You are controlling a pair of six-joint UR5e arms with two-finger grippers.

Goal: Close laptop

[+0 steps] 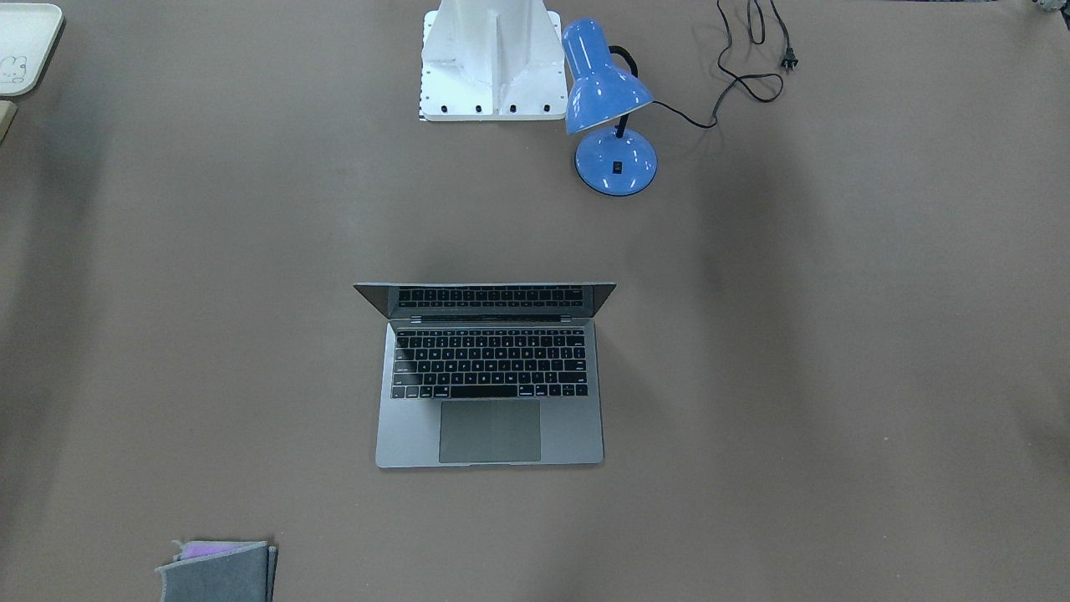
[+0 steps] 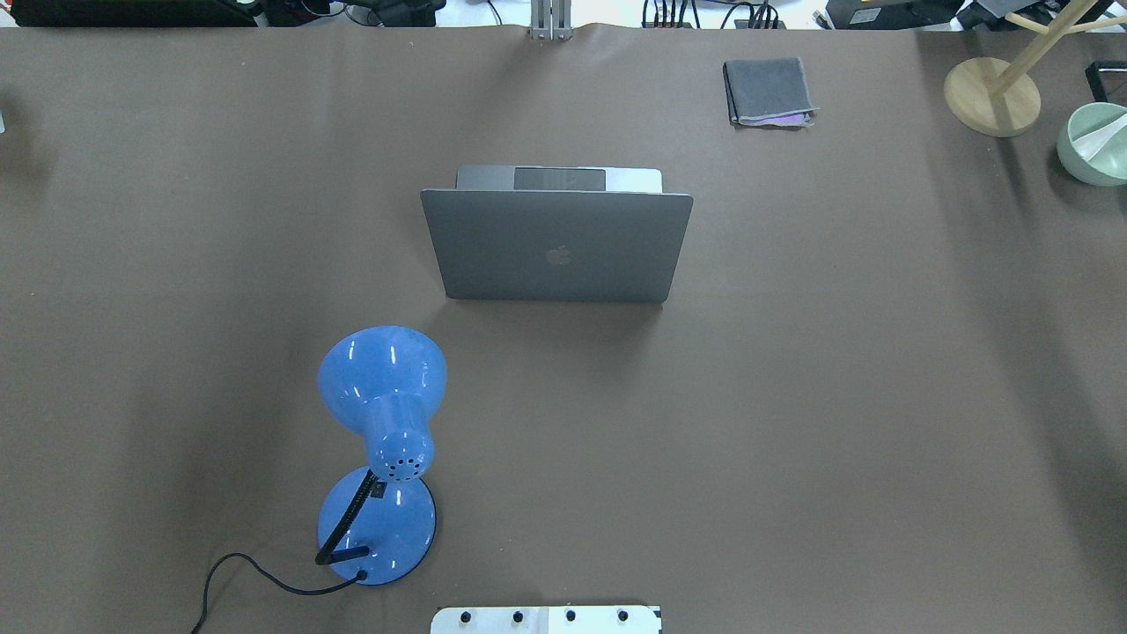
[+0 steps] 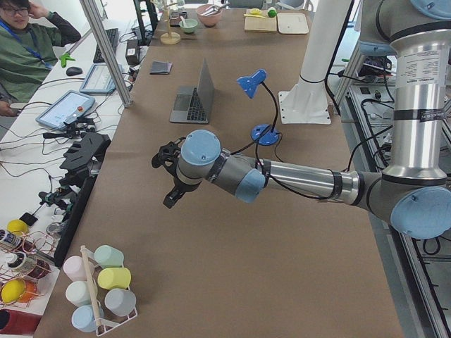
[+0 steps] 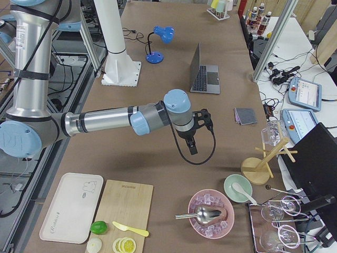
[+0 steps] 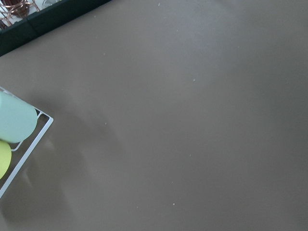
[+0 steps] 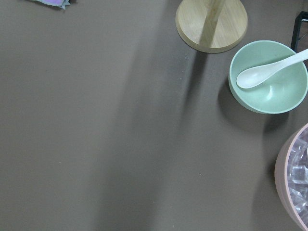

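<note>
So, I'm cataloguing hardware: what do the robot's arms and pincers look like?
The left arm and right arm are silver-grey tubes with grey joints capped in light-blue discs. The left pincer and right pincer are black. A black cable runs along the left arm's forearm; another loops below the right arm's wrist.

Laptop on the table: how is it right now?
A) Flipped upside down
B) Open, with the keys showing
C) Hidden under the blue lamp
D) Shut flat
B: the laptop has its lid standing up, and the front-facing view shows its black keyboard uncovered.
</note>
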